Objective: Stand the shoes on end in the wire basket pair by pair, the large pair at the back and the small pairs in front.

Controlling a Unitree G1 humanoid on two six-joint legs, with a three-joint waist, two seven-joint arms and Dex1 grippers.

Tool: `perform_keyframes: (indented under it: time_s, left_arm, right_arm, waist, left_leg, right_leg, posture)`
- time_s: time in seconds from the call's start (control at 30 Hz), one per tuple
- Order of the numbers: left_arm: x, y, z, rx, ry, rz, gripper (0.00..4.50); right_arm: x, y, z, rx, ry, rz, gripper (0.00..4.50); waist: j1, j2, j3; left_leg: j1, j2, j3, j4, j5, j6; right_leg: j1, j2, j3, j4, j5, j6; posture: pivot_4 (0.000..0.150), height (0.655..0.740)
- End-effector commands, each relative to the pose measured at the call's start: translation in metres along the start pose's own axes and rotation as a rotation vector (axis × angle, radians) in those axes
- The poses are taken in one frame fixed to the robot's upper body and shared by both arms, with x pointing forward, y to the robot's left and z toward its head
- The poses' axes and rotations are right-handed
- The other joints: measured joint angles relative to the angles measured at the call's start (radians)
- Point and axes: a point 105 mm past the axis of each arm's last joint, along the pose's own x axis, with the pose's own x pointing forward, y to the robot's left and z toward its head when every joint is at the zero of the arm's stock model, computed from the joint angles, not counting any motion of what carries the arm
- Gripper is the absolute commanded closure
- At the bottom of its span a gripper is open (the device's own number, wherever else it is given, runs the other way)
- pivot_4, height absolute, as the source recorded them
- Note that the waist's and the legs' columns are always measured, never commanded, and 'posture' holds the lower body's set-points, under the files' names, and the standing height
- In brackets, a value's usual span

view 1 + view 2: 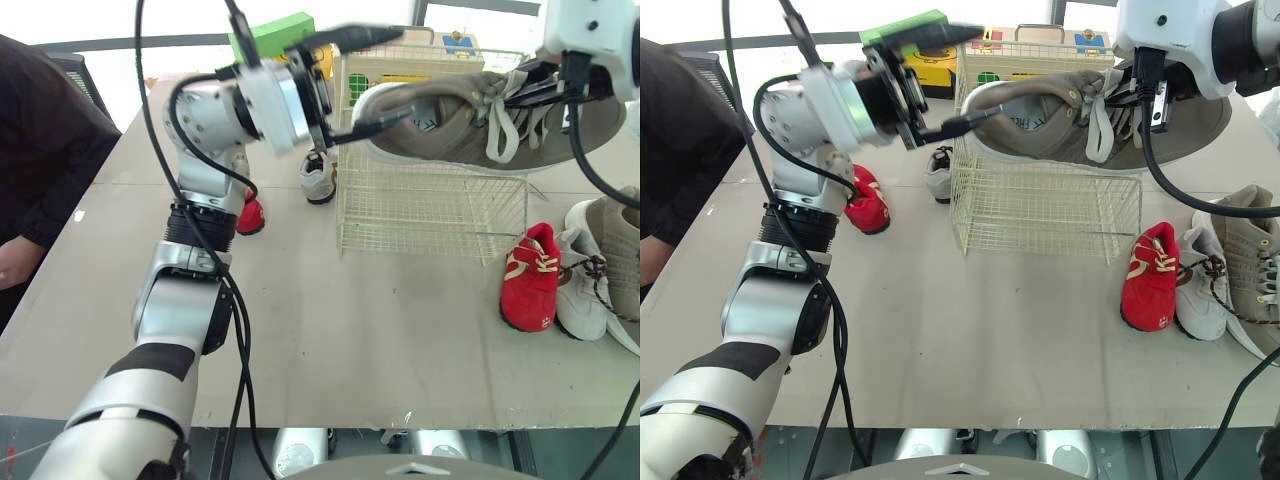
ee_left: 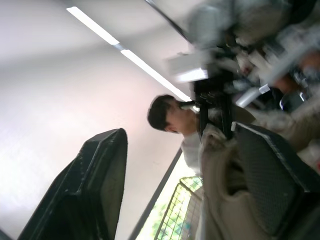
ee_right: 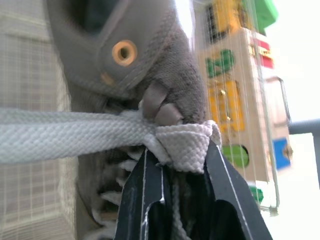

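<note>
Grey shoe level above basket, heel leftward

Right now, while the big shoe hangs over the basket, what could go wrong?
The right hand pinches mainly the laces of the large shoe, so it could swing or slip out. The left hand is open, with one finger at the heel opening, giving little support. The shoe lies level above the wire basket; tipping it on end may snag the rim.
</note>
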Motion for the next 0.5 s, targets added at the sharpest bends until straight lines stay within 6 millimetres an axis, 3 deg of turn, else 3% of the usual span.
perform_keyframes:
  time_s: [0.03, 0.1, 0.23, 0.33, 0.37, 0.43, 0.5]
  left_arm:
    - [-0.003, 0.019, 0.025, -0.660, -0.168, 0.103, 0.06]
    - [-0.006, 0.011, 0.030, -0.832, -0.181, 0.064, 0.06]
    - [-0.014, -0.038, 0.020, -1.106, -0.128, -0.029, 0.06]
    - [-0.014, -0.059, 0.005, -1.144, -0.066, 0.000, 0.06]
    - [-0.012, -0.063, -0.014, -1.137, 0.006, 0.066, 0.06]
    - [-0.009, -0.067, -0.037, -1.123, 0.072, 0.149, 0.06]
    - [-0.003, -0.065, -0.047, -1.145, 0.080, 0.204, 0.06]
  right_arm:
    - [-0.035, -0.024, 0.035, 0.072, -0.167, -0.250, 4.50]
    - [-0.039, -0.025, 0.039, 0.116, -0.213, -0.294, 4.50]
    - [-0.052, -0.027, 0.039, 0.280, -0.282, -0.437, 4.50]
    - [-0.055, -0.019, 0.035, 0.370, -0.314, -0.496, 4.50]
    - [-0.056, -0.013, 0.036, 0.410, -0.354, -0.505, 4.50]
    - [-0.059, -0.001, 0.036, 0.486, -0.446, -0.511, 4.50]
    - [-0.059, 0.008, 0.033, 0.536, -0.468, -0.513, 4.50]
  waist:
    - [-0.011, 0.000, 0.000]
    - [-0.018, 0.000, 0.000]
    - [-0.018, 0.001, 0.000]
    - [-0.013, 0.001, 0.000]
    - [-0.011, 0.000, 0.000]
    - [-0.003, 0.000, 0.000]
    - [0.001, 0.000, 0.000]
  left_leg:
    - [0.000, 0.001, -0.001, 0.000, 0.000, 0.000]
    - [0.000, 0.001, -0.003, 0.000, 0.000, 0.000]
    - [0.000, 0.001, -0.005, -0.001, 0.000, -0.001]
    - [0.000, 0.000, -0.006, 0.000, 0.001, -0.002]
    - [0.000, 0.000, -0.007, 0.001, 0.001, -0.003]
    - [0.000, -0.002, -0.007, 0.002, 0.002, -0.003]
    - [0.002, -0.003, -0.007, 0.002, 0.002, -0.004]
  right_leg:
    - [0.000, 0.000, 0.000, 0.001, 0.000, 0.000]
    - [0.000, -0.002, 0.000, 0.001, 0.000, 0.000]
    - [0.001, -0.002, -0.001, 0.001, 0.000, 0.000]
    - [0.001, -0.004, -0.002, 0.002, 0.000, 0.000]
    - [0.002, -0.004, -0.003, 0.002, 0.000, 0.000]
    - [0.004, -0.003, -0.003, 0.002, 0.000, 0.000]
    - [0.006, -0.001, -0.002, 0.003, 0.001, 0.000]
  posture:
    - [0.150, 0.7400]
    - [0.150, 0.7400]
    - [0.150, 0.7400]
    - [0.150, 0.7400]
    - [0.150, 0.7400]
    - [0.150, 0.7400]
    - [0.150, 0.7400]
